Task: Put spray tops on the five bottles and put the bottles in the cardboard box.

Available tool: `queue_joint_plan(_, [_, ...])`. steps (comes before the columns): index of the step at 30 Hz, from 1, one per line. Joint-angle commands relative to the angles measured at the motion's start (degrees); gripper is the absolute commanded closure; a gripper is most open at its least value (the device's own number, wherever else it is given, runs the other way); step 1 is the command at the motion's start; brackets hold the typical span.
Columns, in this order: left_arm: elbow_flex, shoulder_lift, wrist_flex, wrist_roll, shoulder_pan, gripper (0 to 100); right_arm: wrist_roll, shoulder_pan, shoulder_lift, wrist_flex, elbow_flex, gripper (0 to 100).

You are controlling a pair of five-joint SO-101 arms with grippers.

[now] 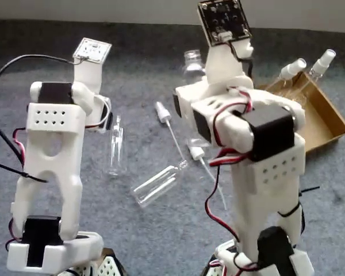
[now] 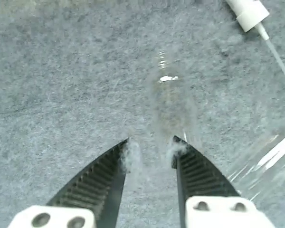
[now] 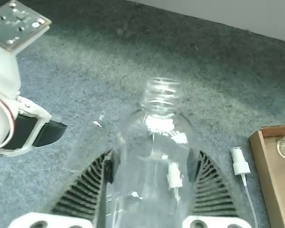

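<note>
In the right gripper, held bottle (image 3: 154,137): clear, uncapped, upright, threaded neck up; top centre of the high view.
Right gripper (image 3: 153,154): clamped on the held bottle, one jaw on each side of the body.
First spray top (image 1: 162,111): white, with dip tube, lying on the carpet at 7 o'clock from the held bottle, near it.
Second spray top (image 1: 196,153): lying at 6 o'clock from the held bottle, farther out.
Slim bottle (image 1: 116,148): clear, uncapped, lying flat between 7 and 8 o'clock from the held bottle.
Left gripper (image 2: 151,140): at one end of the slim bottle; whether it grips or stands free cannot be told.
Third bottle (image 1: 155,185): clear, uncapped, lying flat at 7 o'clock, beyond the first spray top.
Cardboard box (image 1: 322,118): at 4 o'clock from the held bottle, well apart.
Capped bottles (image 1: 292,69): two in the cardboard box, spray tops fitted, side by side.
Carpet (image 1: 138,86): grey, under all items.
</note>
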Motion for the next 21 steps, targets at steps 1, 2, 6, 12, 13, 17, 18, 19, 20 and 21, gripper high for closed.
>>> queue_joint_plan(1, [-3.12,-2.51,-0.35,6.24,6.37,89,0.62,1.01,-9.19,0.57,5.14,89.6])
queue_joint_plan(2, [-3.47,-2.42,-0.35,6.77,7.52,89,0.62,1.01,-11.03,0.57,7.08,89.6])
queue_joint_plan(6, [-9.71,-1.10,0.18,10.81,10.42,89,0.62,1.01,-17.98,0.57,14.20,89.6])
queue_joint_plan(12, [-26.51,12.44,6.33,13.63,12.44,89,0.62,1.01,-26.68,0.48,23.34,89.6])
queue_joint_plan(13, [-29.49,15.43,7.74,14.24,12.53,89,0.62,1.01,-28.09,0.48,24.75,89.6])
queue_joint_plan(17, [-40.48,26.42,11.69,14.95,12.70,89,0.62,1.10,-34.24,-1.54,31.16,89.6])
queue_joint_plan(18, [-42.51,28.70,12.13,14.95,12.70,89,0.62,1.10,-36.00,-2.77,33.36,89.6])
queue_joint_plan(19, [-44.35,30.81,12.40,14.95,12.70,89,0.62,1.10,-37.85,-4.26,36.00,89.6])
queue_joint_plan(20, [-45.76,32.57,12.40,15.12,12.70,89,0.62,1.10,-39.69,-6.02,38.81,89.6])
queue_joint_plan(21, [-46.73,34.15,12.40,16.09,12.70,89,0.62,1.10,-41.71,-7.96,41.71,89.6])
